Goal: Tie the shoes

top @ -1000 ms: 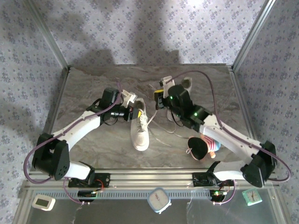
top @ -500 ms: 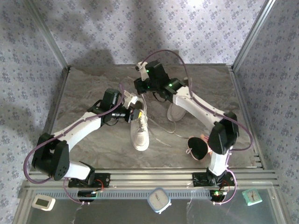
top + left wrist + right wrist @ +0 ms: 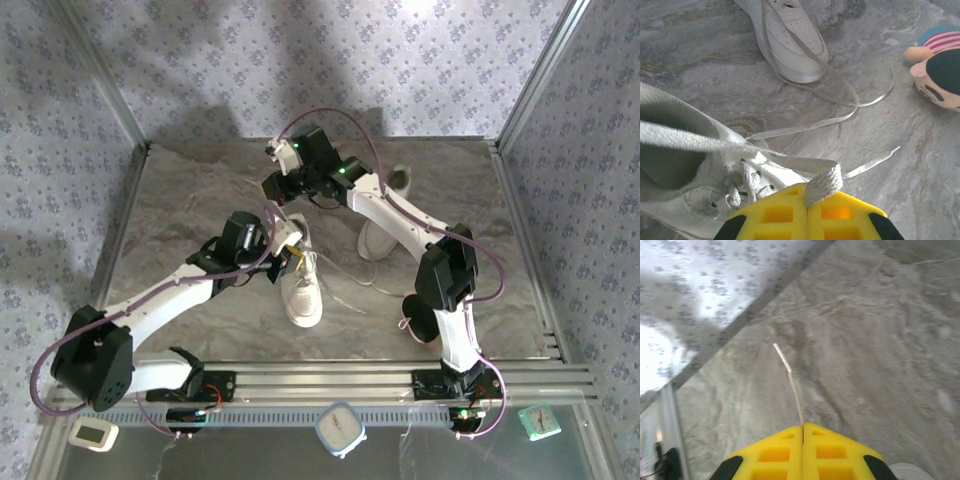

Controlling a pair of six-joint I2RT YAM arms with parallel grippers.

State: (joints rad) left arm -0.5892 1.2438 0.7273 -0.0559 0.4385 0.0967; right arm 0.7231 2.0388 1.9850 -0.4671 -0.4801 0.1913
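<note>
The near white sneaker (image 3: 301, 287) lies mid-table with its toe towards the arms. My left gripper (image 3: 292, 253) sits at its tongue, shut on a flat white lace (image 3: 823, 181) that folds over the yellow jaws. That shoe's dark opening and eyelets (image 3: 715, 175) are at the lower left of the left wrist view. The second sneaker (image 3: 378, 232) (image 3: 790, 35) lies further right, partly under the right arm. My right gripper (image 3: 277, 184) is at the back left, shut on the thin end of the same lace (image 3: 794, 382), which sticks out past the closed jaws.
A plush toy (image 3: 940, 70) (image 3: 418, 316) lies right of the shoes, near the right arm's base. Loose laces (image 3: 840, 107) trail over the marbled table (image 3: 190, 190). Patterned walls and metal frame posts (image 3: 110, 100) enclose the back and sides.
The right arm has swung from beside the far sneaker to the back left of the table, its jaws staying shut. The left gripper has shifted slightly towards the front, over the near shoe.
</note>
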